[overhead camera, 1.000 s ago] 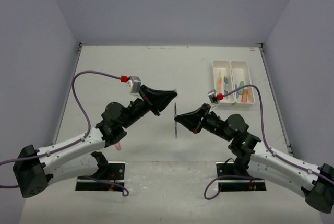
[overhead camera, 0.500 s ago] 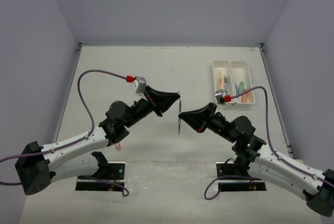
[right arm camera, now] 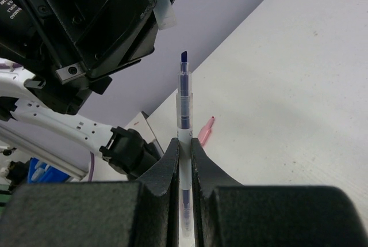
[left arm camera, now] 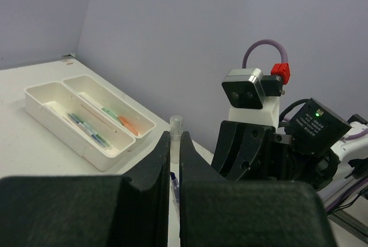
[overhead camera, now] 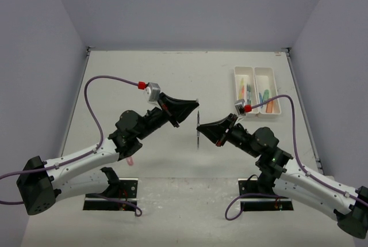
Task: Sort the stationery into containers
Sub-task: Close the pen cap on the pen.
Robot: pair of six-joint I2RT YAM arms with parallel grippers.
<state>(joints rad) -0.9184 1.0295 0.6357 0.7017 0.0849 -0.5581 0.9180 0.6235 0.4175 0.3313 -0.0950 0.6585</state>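
Left gripper (left arm camera: 175,143) is pinched tight on a little clear cap (left arm camera: 176,126), which pokes out past its fingertips. Right gripper (right arm camera: 184,149) is clamped on a thin blue-tipped pen (right arm camera: 183,100), and the bare tip sticks well out beyond the jaws. Both are up off the table (overhead camera: 144,74) around the middle, noses facing each other. The cap is close to the pen's tip but not on it, with a clear gap in the right wrist view.

Over toward the far right are the two white trays (overhead camera: 235,83), side by side, both with stuff in them. The left one has yellow, pink and bluish pens, the right one has blue, green and orange. One pink pen (right arm camera: 206,130) lies loose on the table near the left arm, well apart from the trays.
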